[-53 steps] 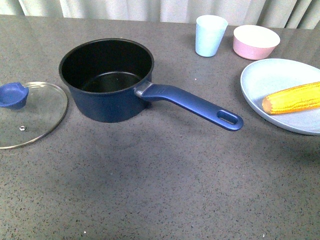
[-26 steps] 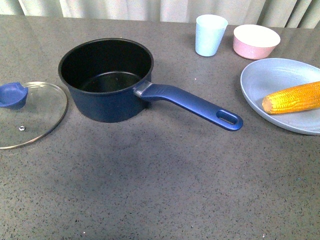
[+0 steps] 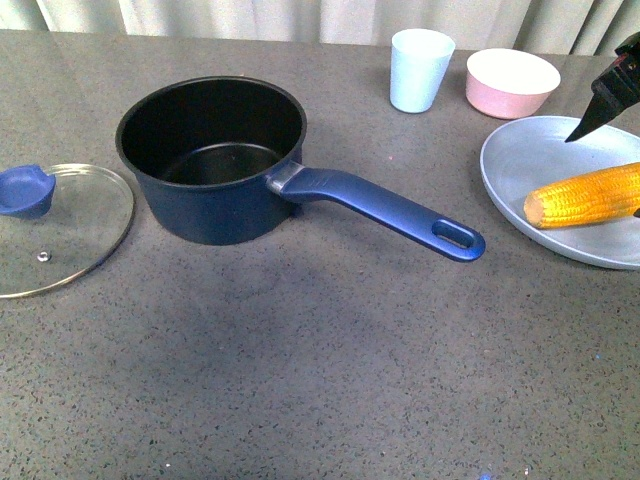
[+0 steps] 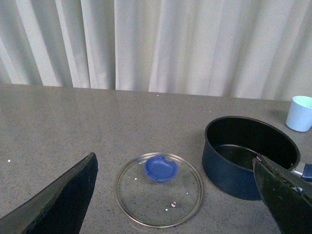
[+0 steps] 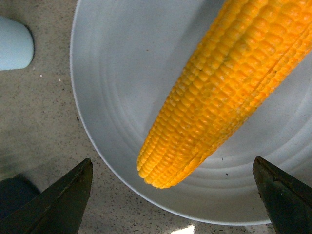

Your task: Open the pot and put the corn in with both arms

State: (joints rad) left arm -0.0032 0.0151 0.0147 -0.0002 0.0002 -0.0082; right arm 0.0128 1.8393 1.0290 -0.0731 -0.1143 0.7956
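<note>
Grey speckled table point(image 3: 300, 380) carries, L to R in front view, a glass lid point(image 3: 70, 235) w/ blue knob lying flat, the uncovered dark blue pot point(image 3: 210, 215) w/ handle toward near R, a pale blue cup point(image 3: 420, 70) & pink bowl point(image 3: 512, 95) at back, and a grey-blue plate point(image 3: 540, 150) far R.

Open blue pot point(image 3: 212, 160), corn point(image 3: 585, 196) on plate point(image 3: 530, 150)

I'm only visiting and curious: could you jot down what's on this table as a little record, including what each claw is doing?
Pot: uncovered, empty
Lid: flat on table, beside pot
Corn: lying on blue plate
Right claw: open above corn, not gripping
Left claw: open, holding nothing
Also: pale cup, pink bowl
</note>
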